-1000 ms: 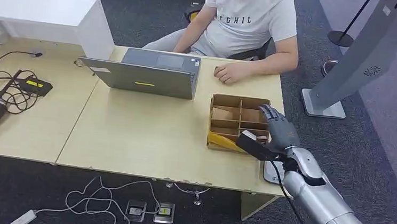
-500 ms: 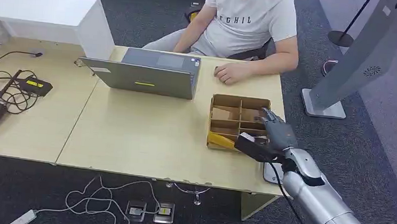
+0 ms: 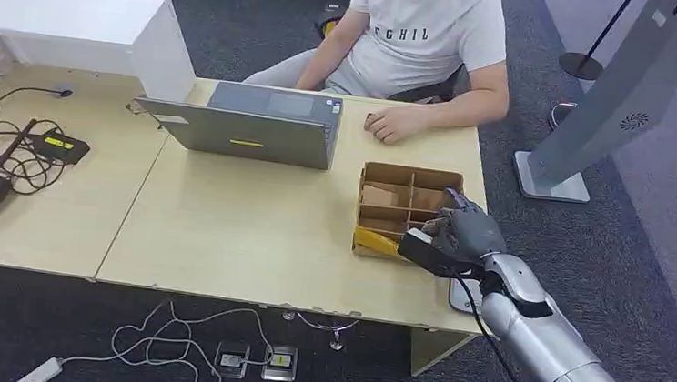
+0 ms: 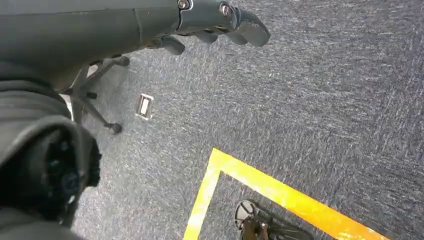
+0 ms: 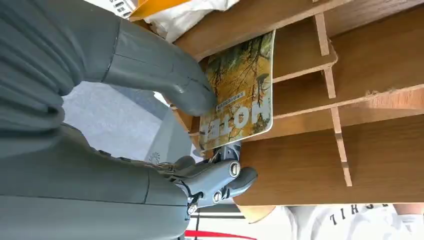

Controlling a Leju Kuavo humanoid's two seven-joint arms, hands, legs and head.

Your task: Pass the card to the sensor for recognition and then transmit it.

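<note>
Your right hand [image 5: 165,130] has its fingers [image 5: 220,180] and thumb grasping the card [image 5: 240,95], inside the divided wooden box [image 3: 389,204] at the desk's [image 3: 241,229] four o'clock corner. Your left hand [image 4: 210,20] hangs over carpet, fingers open, holding nothing.

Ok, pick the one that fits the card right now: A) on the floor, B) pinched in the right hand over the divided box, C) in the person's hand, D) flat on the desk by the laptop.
B: the right wrist view shows the right hand pinching the card over the box with wooden dividers.
</note>
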